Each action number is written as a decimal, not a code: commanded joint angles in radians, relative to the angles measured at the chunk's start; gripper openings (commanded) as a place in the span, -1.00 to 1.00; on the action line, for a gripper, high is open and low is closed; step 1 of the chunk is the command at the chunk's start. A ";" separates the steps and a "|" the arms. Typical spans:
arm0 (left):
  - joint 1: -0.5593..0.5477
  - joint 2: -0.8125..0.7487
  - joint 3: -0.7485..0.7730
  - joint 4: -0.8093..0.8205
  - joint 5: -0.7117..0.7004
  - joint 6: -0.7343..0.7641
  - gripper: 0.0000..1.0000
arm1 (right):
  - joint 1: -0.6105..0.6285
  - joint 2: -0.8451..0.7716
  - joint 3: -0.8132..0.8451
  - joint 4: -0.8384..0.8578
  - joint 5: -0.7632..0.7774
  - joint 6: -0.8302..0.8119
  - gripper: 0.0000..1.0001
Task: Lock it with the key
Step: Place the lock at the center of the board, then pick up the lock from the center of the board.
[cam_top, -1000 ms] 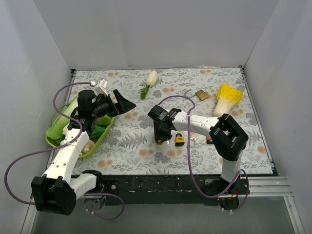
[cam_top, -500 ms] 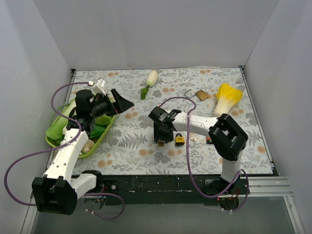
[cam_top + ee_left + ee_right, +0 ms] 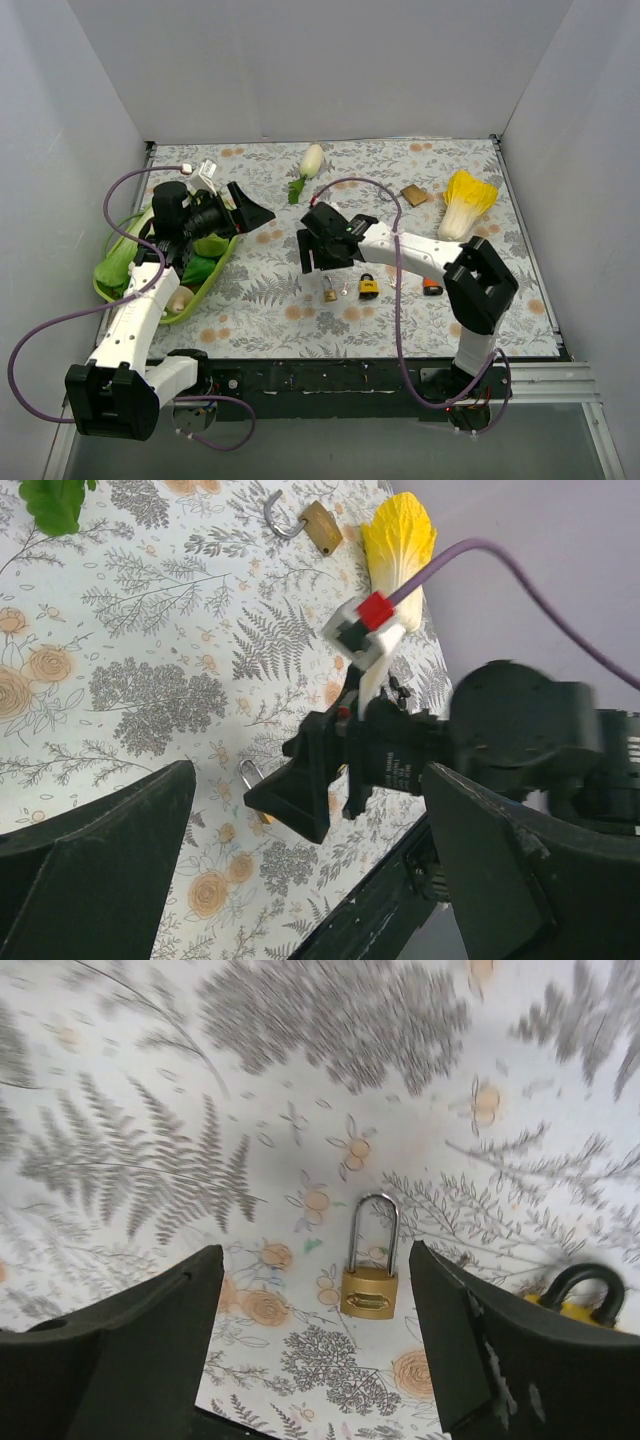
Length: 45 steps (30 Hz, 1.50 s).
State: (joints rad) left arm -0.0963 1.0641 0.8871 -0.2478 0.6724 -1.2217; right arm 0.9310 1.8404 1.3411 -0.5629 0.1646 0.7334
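Note:
A small brass padlock (image 3: 329,293) with a long silver shackle lies flat on the floral mat; it also shows in the right wrist view (image 3: 370,1282) and the left wrist view (image 3: 250,782). A yellow padlock (image 3: 368,287) with a black shackle lies just to its right, seen at the edge of the right wrist view (image 3: 585,1302). My right gripper (image 3: 318,250) hovers above and behind the brass padlock, open and empty (image 3: 318,1355). My left gripper (image 3: 255,213) (image 3: 310,880) is open and empty in the air, left of the right gripper. I cannot pick out a key for certain.
A third brass padlock (image 3: 412,194) lies at the back right beside a yellow cabbage (image 3: 462,200). A white radish (image 3: 310,162) lies at the back. A green basket (image 3: 215,270) with vegetables stands at the left. A small dark and orange object (image 3: 430,289) lies under the right arm.
My right gripper has risen and drawn back to the left, off the small brass padlock, which now lies uncovered on the mat. The left arm has barely moved.

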 commanded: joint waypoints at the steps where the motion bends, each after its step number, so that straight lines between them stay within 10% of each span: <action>1: 0.006 -0.016 0.084 -0.050 0.049 0.069 0.96 | -0.033 -0.168 0.073 0.190 0.068 -0.369 0.77; 11: 0.006 -0.018 0.108 -0.103 0.101 0.113 0.96 | -0.501 -0.158 0.203 0.040 -0.416 -1.009 0.91; 18: 0.006 -0.001 0.105 -0.123 0.141 0.148 0.96 | -0.751 0.058 0.411 -0.089 -0.430 -1.181 0.85; 45: 0.006 0.054 0.075 -0.094 0.174 0.143 0.96 | -0.825 0.448 0.587 -0.065 -0.364 -1.292 0.61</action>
State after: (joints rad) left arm -0.0948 1.1152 0.9695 -0.3584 0.8284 -1.0946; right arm 0.1059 2.2623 1.8698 -0.6502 -0.2070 -0.5365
